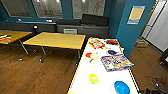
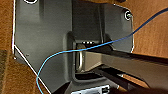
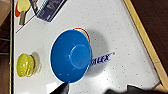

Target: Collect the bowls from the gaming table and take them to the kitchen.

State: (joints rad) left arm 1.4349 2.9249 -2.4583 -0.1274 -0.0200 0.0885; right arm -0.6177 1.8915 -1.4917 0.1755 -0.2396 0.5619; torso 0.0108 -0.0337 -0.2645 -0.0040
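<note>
Bowl [image 3: 70,55] just beside end effector [image 3: 62,88].

Dark grey wrist plate [image 2: 42,37], round fittings at corners; thin blue cable [image 2: 75,51] looping across plate, over jointed bar [image 2: 130,65].

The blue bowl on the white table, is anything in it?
Empty: the blue bowl sits upright on the gaming table, its bare blue bottom showing.

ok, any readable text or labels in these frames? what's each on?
"...ALEX", blue print on the white gaming table top, start hidden under the blue bowl.
Board-game boxes: print too blurred to read.
Poster on the teal wall: unreadable.
</note>
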